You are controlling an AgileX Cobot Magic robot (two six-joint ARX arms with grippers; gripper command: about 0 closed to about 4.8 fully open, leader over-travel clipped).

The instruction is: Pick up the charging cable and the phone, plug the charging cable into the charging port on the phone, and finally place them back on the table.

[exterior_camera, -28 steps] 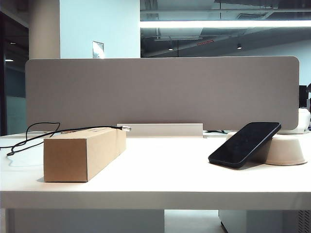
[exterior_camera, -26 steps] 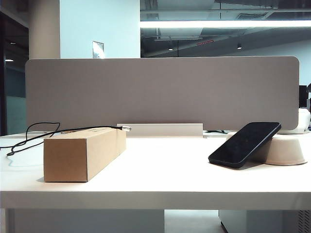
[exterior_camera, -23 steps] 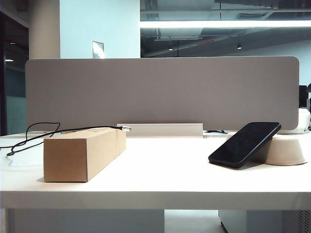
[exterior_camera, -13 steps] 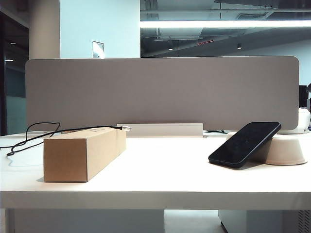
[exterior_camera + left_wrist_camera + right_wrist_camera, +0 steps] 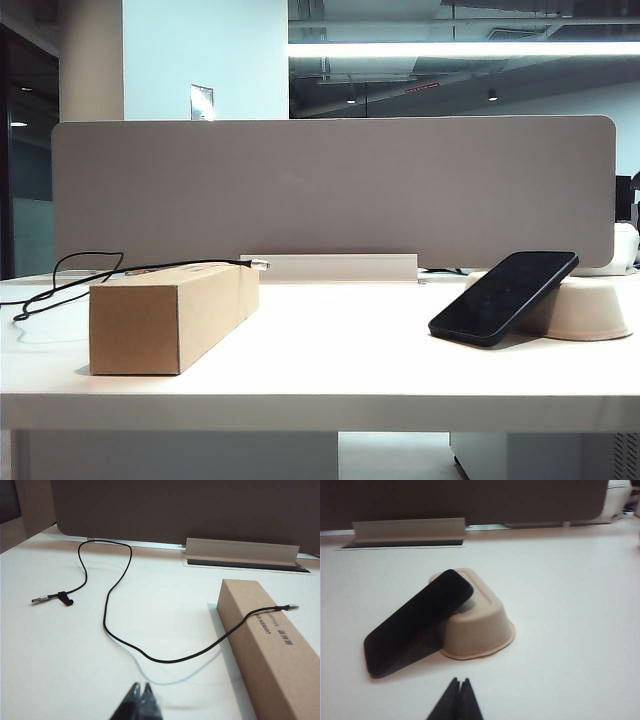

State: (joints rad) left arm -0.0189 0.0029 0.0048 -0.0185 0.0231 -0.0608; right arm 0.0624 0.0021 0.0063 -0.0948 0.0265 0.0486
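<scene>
Nothing moved; both fingers (image 5: 139,692) (image 5: 459,685) closed.

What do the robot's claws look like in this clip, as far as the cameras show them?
Little shows. In each wrist view only the tips appear: the left claw and the right claw are both black, each a pair of thin pointed fingers tapering to a narrow wedge. No markings, cables or arm links can be made out, and the exterior view shows neither arm.
</scene>
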